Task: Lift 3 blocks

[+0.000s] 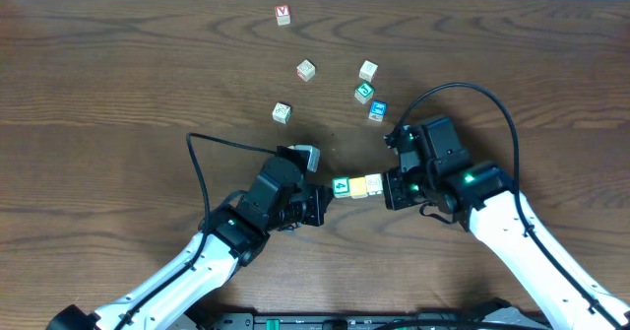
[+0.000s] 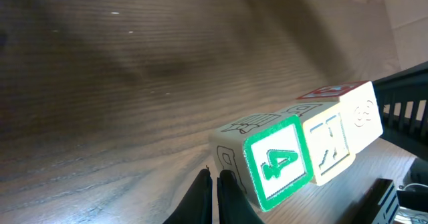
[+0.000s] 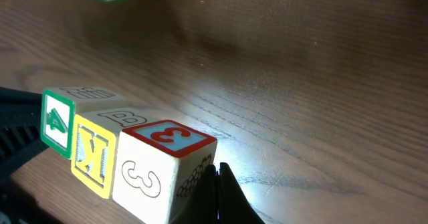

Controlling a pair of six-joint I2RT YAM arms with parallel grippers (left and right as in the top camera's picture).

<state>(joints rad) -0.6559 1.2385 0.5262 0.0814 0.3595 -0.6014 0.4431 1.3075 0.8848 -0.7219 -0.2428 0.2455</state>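
Between the two arms, on the robot's side of the counter [image 1: 108, 84], the three blocks sit end to end in one short row: the green block [image 2: 277, 162], the yellow block [image 2: 329, 147] and the pale block with red marks [image 2: 361, 114]. The step in hand looks to be the lift itself, done by pinching the row from both ends. From the wrist views the row seems to hang well clear of the wood, though I cannot be sure of the gap.

To do this well, make the inward push equal from both sides and aim it along the row's middle line, since only friction at the two seams carries the yellow block. If either tip sits high or low on its end face, the row will likely buckle there. Both arms should rise at one pace and stay level, with no twist. Farther off, the teal-green cube [image 1: 364, 93] and the blue cube [image 1: 377, 110] lie well apart from the row, so a straight rise should meet nothing.

The left claw [image 2: 214, 178] is fully closed, finger against finger, with its tip butted on the outer face of the green block and nothing between its fingers. The right claw [image 3: 217, 178] is closed the same way, and its tip presses the outer face of the pale block with red marks. Neither claw grips a block alone; together they clamp the row.
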